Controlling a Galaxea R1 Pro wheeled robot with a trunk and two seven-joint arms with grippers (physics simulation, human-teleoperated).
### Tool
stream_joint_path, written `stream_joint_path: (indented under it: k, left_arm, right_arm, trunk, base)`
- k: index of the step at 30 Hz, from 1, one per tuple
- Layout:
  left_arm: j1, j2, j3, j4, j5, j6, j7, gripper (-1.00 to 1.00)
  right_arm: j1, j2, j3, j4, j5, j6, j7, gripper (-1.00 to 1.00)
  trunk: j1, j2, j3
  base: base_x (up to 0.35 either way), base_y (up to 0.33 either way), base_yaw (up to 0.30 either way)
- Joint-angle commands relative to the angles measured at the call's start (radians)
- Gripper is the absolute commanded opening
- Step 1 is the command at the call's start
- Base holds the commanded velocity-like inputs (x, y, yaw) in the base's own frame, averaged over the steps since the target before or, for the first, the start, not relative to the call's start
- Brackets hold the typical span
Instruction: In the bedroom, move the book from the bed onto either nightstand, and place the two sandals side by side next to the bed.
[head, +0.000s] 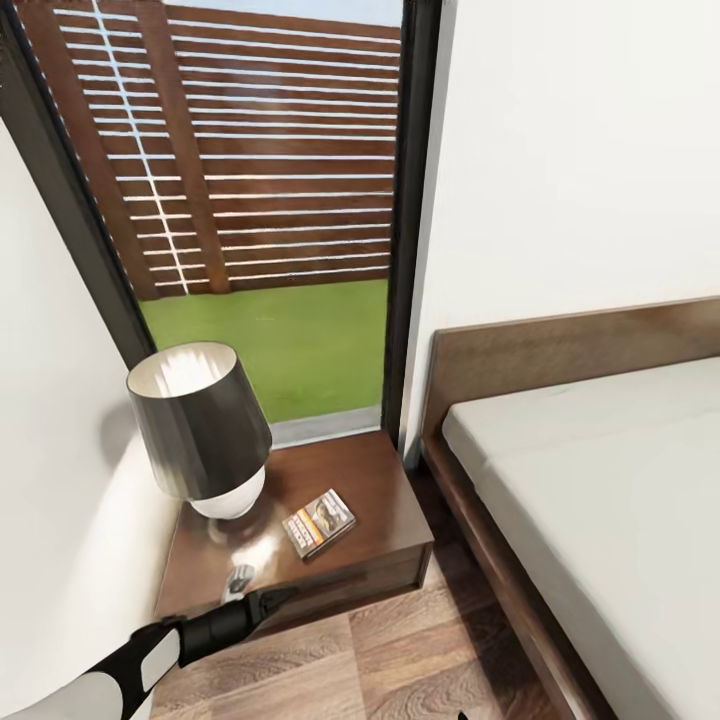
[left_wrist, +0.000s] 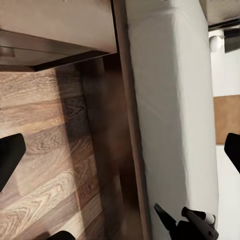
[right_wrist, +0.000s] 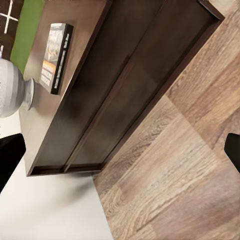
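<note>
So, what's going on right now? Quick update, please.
Book lies flat on the nightstand, beside the lamp. Left gripper near the nightstand's front edge, holding nothing. Right gripper open. Bed alongside.

— What stands in the corner?
— 1 tall dark-framed window (head: 280, 200), set between 2 plain white walls (head: 580, 150). Through it, a brown slatted fence (head: 300, 110) and bright green grass (head: 300, 340).

— And the furniture?
— A low dark brown nightstand (head: 375, 470) sits under the window with a lamp (head: 200, 425) on it: dark shade, round white base. Just beside it is the bed (head: 600, 480), with a brown frame and headboard and a pale mattress.

— The floor?
— Light wood planks (head: 400, 650). The nightstand's glossy top has a pale sheen, possibly daylight from the window.
</note>
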Motion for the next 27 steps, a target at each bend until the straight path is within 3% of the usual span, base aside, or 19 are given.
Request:
stream_joint_path:
  k: [1, 8, 17, 27]
  left_arm:
    - [0.0, 0.001, -0.008, 0.0, 0.01, 0.006, -0.002, 1.0]
    - [0.003, 0.003, -0.008, 0.0, 0.005, -0.001, -0.002, 1.0]
    - [0.003, 0.003, -0.008, 0.0, -0.028, -0.003, -0.002, 1.0]
    - [0.004, 0.002, -0.008, 0.0, -0.035, -0.003, -0.001, 1.0]
  right_arm:
    - [-0.001, -0.001, 0.008, 0.001, -0.008, -0.007, 0.001, 1.0]
    - [0.0, -0.001, 0.008, 0.001, -0.008, -0.007, 0.0, 1.0]
    - [-0.001, -0.001, 0.009, 0.001, -0.008, -0.007, 0.0, 1.0]
    - [0.0, -0.001, 0.009, 0.001, -0.007, -0.007, 0.002, 1.0]
  trunk:
    - [0.0, 0.0, 0.001]
    - [0.0, 0.0, 0.012]
    - [0.0, 0.0, 0.025]
    - [0.0, 0.0, 0.041]
  base:
    - [0.0, 0.0, 0.0]
    - [0.0, 0.0, 0.0]
    - [0.0, 0.0, 0.0]
    - [0.0, 0.0, 0.0]
